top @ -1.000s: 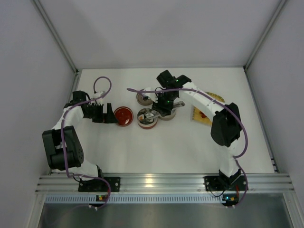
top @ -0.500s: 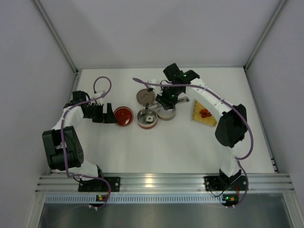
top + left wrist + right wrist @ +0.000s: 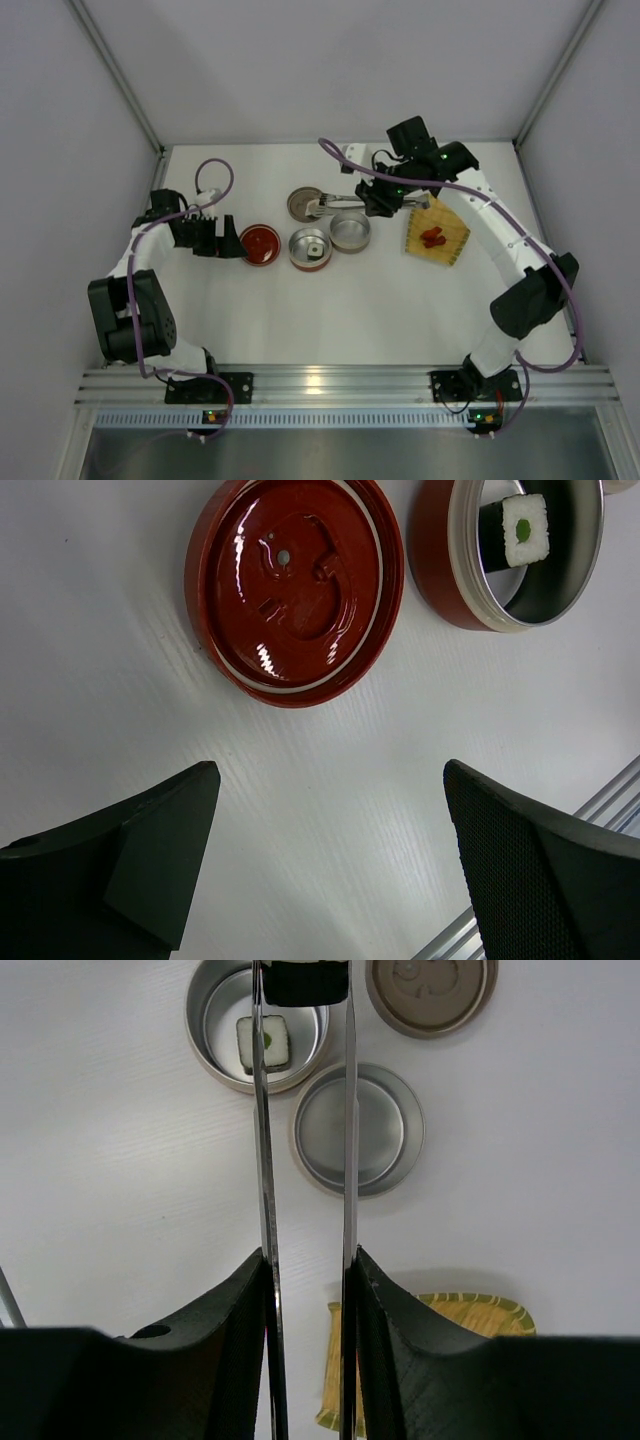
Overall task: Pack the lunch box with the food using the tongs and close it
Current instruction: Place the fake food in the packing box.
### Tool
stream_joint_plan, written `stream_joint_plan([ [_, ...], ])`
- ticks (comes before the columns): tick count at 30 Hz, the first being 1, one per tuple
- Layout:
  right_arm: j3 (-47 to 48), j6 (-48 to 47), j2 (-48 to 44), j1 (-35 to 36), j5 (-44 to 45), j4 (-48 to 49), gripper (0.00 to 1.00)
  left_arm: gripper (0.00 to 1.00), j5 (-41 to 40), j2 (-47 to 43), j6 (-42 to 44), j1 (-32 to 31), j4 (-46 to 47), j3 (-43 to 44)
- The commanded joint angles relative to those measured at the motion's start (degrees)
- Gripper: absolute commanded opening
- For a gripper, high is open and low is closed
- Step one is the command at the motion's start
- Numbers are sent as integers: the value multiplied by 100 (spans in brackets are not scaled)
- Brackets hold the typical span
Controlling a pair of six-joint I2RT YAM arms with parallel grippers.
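You are looking at a white counter (image 3: 330,310) enclosed by plain white walls, with both arms bolted at its near edge. The lunch box (image 3: 293,250) is lying open in four parts: a red-walled tier (image 3: 430,560), an empty steel tier (image 3: 350,232), a tan lid (image 3: 297,203) and a red lid (image 3: 260,244).

Progress: on this evidence, packing is only beginning.
- One sushi roll (image 3: 523,530), white with a black rim and a green centre, is sitting in the red-walled tier.
- The right hand (image 3: 308,1260) is clamping both blades of the tongs (image 3: 262,1160) between its fingers. The tong tips are pinching a dark piece (image 3: 305,982), probably a second roll seen side-on.
- The red bits (image 3: 432,238) are lying on the yellow mat (image 3: 450,222), well apart from the tiers.
- The left hand (image 3: 328,775) is standing fully open near the red lid, holding nothing.
- Remaining work: depositing the held piece, transferring the red bits, stacking the tiers and fitting the lids.

View differences:
- Only the top camera is showing the red bits and the whole layout. There the tongs are reading as just a thin bar ending near the tan lid.
- The right wrist camera is giving the closest look at the pinched piece and the steel tier's bare floor, and it is cutting off most of the mat.
- The left wrist camera is giving you the clearest look at the packed roll and the red lid's moulded face.
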Motion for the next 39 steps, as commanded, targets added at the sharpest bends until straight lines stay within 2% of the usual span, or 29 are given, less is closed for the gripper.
stream_joint_plan([
  [1, -17, 50, 12, -3, -497, -57, 26, 98, 58, -212, 142, 45, -54, 175],
  [5, -139, 68, 4, 50, -666, -146, 25, 98, -12, -247, 203, 45, -28, 79],
  [17, -1141, 375, 311, 296, -753, 1084, 24, 98, 76, -177, 151, 45, 16, 96],
  [24, -1098, 455, 627, 305, -754, 1498, 23, 98, 76, -98, 151, 45, 34, 96],
  [39, -948, 349, 1102, 357, -780, 1700, 23, 98, 14, 69, 168, 45, 122, 87],
])
